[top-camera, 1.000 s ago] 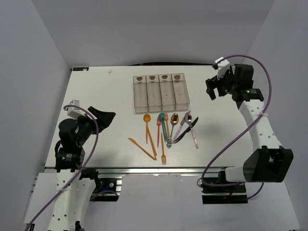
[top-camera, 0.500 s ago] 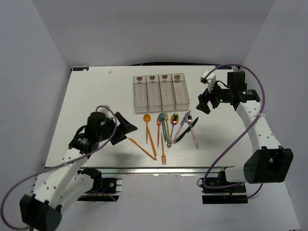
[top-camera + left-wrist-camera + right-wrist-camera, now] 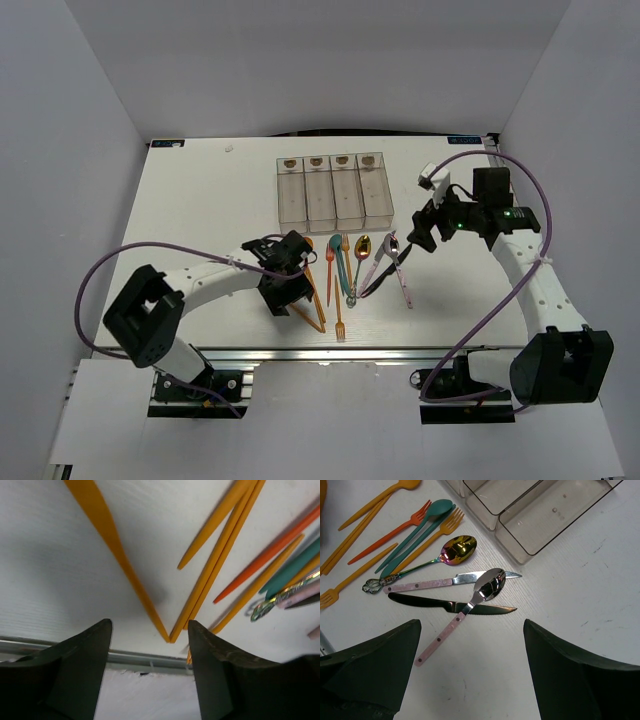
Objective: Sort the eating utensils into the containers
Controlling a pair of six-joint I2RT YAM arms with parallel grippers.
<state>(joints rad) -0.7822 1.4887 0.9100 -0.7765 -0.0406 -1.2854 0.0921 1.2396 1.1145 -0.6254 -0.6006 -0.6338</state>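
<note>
Nearest the front edge of the table (image 3: 200, 200), the left gripper (image 3: 148, 625) reaches in from the left. Its two fingers (image 3: 82, 670) are spread apart and hold nothing. In the wrist view, the narrow end of the orange knife (image 3: 107, 535) lies in the gap just ahead of the fingertips. There it meets a long orange piece (image 3: 215, 560) in a V (whether the fingers touch the table cannot be told).

The rest of the eating utensils lie loose on the table in a fan just right of that spot. An orange fork (image 3: 339, 320) sits nearest, tines toward the front edge. Farther in, from left to right, come:
- an orange spoon (image 3: 306, 245);
- a red fork (image 3: 395, 532);
- a teal spoon (image 3: 437, 507);
- a shiny gold spoon (image 3: 460, 547).

Right of these, a pink-handled knife (image 3: 435, 582) and a black knife (image 3: 445, 603) lie side by side. A pink-handled spoon (image 3: 490, 582) lies aslant across the black knife, its silver bowl against the pink-handled knife's blade.

The right gripper (image 3: 470, 622) hangs above the right end of this fan, just right of the pink-handled spoon. Its jaws are wide apart and empty.

Farthest back stand the containers (image 3: 335, 195), four clear bins joined in a row, each with a brownish label at its far end. The bins in the right wrist view have no utensil in them. Their near ends are just beyond the spoon bowls.
</note>
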